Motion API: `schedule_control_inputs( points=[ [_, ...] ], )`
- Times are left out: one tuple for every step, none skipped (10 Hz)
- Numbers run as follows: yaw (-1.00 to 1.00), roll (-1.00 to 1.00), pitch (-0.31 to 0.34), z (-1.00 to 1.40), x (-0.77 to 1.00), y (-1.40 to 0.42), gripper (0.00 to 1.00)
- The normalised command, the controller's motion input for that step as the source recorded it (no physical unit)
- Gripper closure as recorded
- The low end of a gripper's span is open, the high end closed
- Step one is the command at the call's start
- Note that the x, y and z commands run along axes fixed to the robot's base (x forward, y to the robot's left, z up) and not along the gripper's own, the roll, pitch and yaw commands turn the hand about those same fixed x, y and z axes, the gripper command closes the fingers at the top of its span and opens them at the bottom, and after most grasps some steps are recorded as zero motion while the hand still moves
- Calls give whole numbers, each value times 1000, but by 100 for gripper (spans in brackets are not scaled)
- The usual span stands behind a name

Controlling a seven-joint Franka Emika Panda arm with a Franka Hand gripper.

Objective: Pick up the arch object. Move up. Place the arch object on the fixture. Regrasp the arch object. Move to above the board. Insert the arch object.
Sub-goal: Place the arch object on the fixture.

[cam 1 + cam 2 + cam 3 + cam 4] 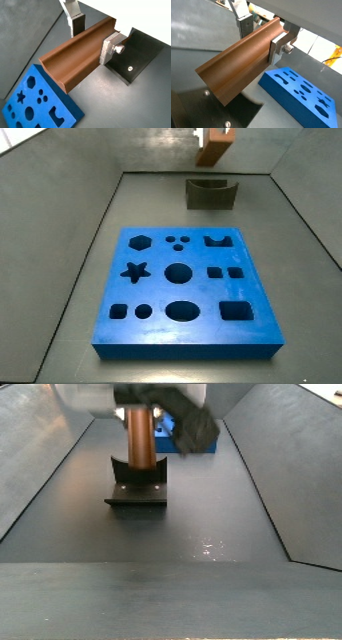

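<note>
We see the gripper [93, 36] clamped on the arch object [77, 57] — in both wrist views the flat silver fingers [278, 50] press the two long sides of the block near one end, the rest of it sticking out past the fingertips. The arch object [238, 70] is orange-brown, smooth and matte, elongated, with a channel along one face and raised edges either side.

In a side view the piece [139, 439] hangs upright under the gripper [158, 414], its lower end still clear above the fixture [136, 487]. Another side view catches only the tip of the block [214, 143] at the frame's top, above the fixture [211, 193] — dark grey, small, with a U-shaped dip and raised sides. A dark plate with a screw [130, 68] shows behind the block in a wrist view.

The board [185, 288] lies flat on the dark grey floor, near the fixture but apart from it — thick bright blue slab, dark cutouts: star, hexagon, circles, squares, arch. It also shows in both wrist views [40, 102] [301, 95].
</note>
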Motion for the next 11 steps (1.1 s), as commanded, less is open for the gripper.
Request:
schedule_control_inputs(
  points=[
    [-189, -703, 189, -1000, 184, 139, 100],
    [-213, -546, 150, -1000, 191, 141, 100],
    [-221, -440, 127, -1000, 192, 143, 100],
    [-218, -227, 66, -1000, 202, 135, 100],
    [-209, -168, 24, -923, 193, 126, 100],
    [-190, -152, -4, -728, 151, 101, 100],
    [-154, -130, -33, -533, 111, 98, 100],
    [-126, -112, -52, -512, 89, 115, 100],
    [-102, -111, -53, -511, 81, 113, 100],
    [-78, -111, -52, -512, 80, 110, 100],
    [-52, -111, -50, -513, 79, 105, 100]
  ],
)
